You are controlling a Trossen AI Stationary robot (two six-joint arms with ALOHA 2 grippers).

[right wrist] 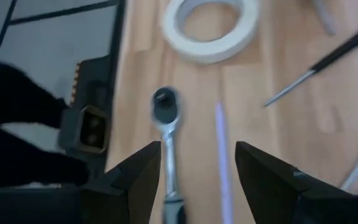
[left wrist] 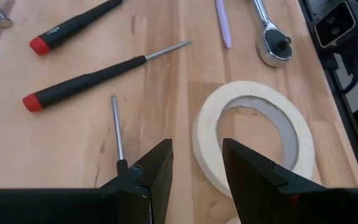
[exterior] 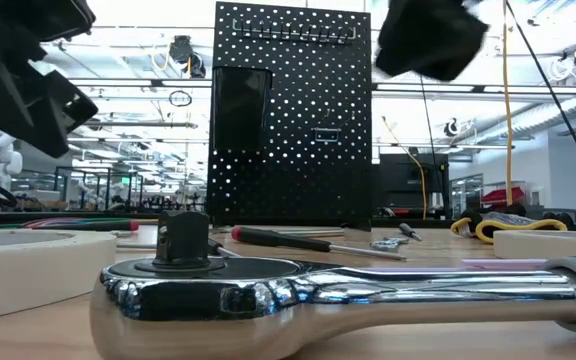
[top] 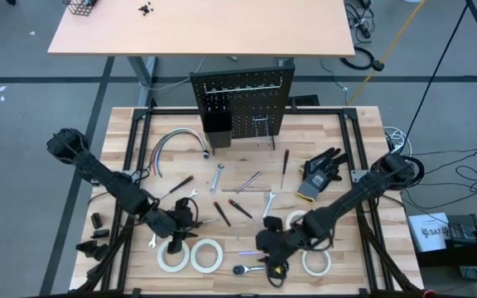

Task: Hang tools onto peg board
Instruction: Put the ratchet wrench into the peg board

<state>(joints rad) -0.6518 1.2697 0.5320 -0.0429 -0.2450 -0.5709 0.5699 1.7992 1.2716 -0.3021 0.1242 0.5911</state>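
The task is hardly begun: the peg board (top: pixel 243 106) stands at 12 o'clock without tools, the ratchet (top: pixel 251 269) and tape rolls (top: pixel 207 255) lie at 6 o'clock, the wrenches mostly mid-table, and the left gripper (left wrist: pixel 196 168) and right gripper (right wrist: pixel 197 165) hover open, holding nothing.

Grey floor (top: pixel 23 124); second wooden table (top: pixel 222 25) behind; bright ceiling lights (exterior: pixel 148 75).

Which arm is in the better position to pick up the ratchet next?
Right, probably: the right gripper hangs open just above the ratchet. The left gripper is over a tape roll.
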